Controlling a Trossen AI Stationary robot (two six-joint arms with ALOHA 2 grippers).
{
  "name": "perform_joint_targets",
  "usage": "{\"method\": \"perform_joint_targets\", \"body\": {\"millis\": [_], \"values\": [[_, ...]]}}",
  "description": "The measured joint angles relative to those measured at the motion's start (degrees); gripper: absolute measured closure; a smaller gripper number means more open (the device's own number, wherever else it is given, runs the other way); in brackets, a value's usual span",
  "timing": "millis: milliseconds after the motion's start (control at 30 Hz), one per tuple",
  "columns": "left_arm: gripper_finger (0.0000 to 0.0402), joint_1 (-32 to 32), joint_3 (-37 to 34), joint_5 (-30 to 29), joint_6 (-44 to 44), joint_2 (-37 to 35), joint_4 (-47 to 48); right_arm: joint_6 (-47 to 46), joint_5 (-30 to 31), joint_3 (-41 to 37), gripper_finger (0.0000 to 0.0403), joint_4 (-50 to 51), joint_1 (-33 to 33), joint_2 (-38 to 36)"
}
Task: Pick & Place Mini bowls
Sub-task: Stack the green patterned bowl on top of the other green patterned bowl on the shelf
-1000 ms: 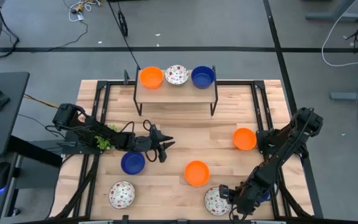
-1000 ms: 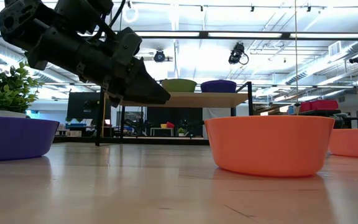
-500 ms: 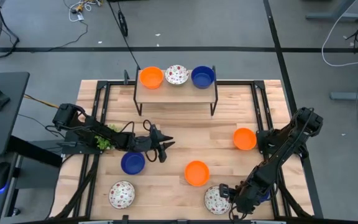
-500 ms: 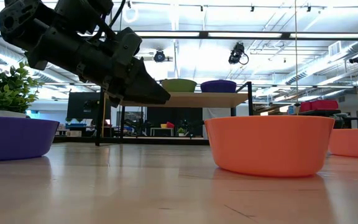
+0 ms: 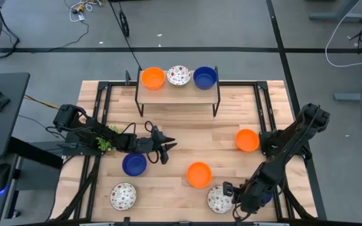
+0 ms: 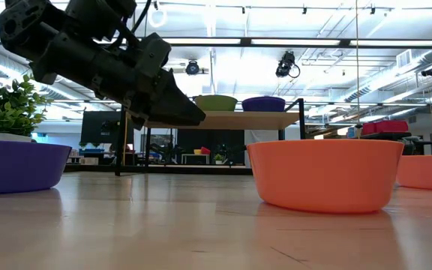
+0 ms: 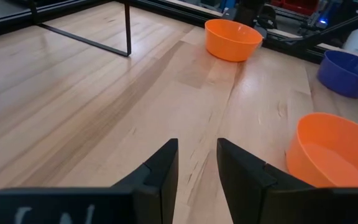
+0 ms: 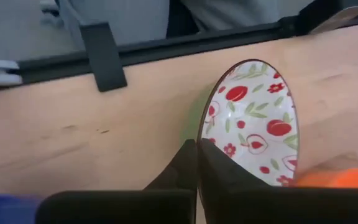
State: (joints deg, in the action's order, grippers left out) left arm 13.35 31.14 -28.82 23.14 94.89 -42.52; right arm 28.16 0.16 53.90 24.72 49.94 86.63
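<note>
Near table's front edge: right gripper (image 8: 196,163) clamped on rim of speckled bowl (image 5: 219,201) | orange bowl (image 5: 198,174) just beside | mid-table: left gripper (image 5: 166,146) slightly parted, empty, near blue bowl (image 5: 134,164) | plant (image 6: 2,105) behind | writing: unreadable on left wrist

The right gripper (image 5: 234,199) covers the near rim of a speckled bowl (image 5: 218,201), and the arm hides most of a blue bowl (image 5: 266,198) right beside that speckled bowl. In the low view, the shelf (image 6: 223,117) bowls show side-on.
</note>
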Motion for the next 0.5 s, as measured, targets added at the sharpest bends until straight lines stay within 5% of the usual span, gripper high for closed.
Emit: {"method": "perform_joint_targets", "body": {"millis": [267,500], "values": [[0.0287,0.83,0.02,-0.26,0.55,0.0,0.5,-3.77,3.5,4.06,0.0401,6.7,-4.43,-6.18],[0.0287,2.7,0.02,-2.53,0.65,0.0,0.61,-3.11,18.46,4.23,0.0401,5.03,-9.29,-9.84]]}}
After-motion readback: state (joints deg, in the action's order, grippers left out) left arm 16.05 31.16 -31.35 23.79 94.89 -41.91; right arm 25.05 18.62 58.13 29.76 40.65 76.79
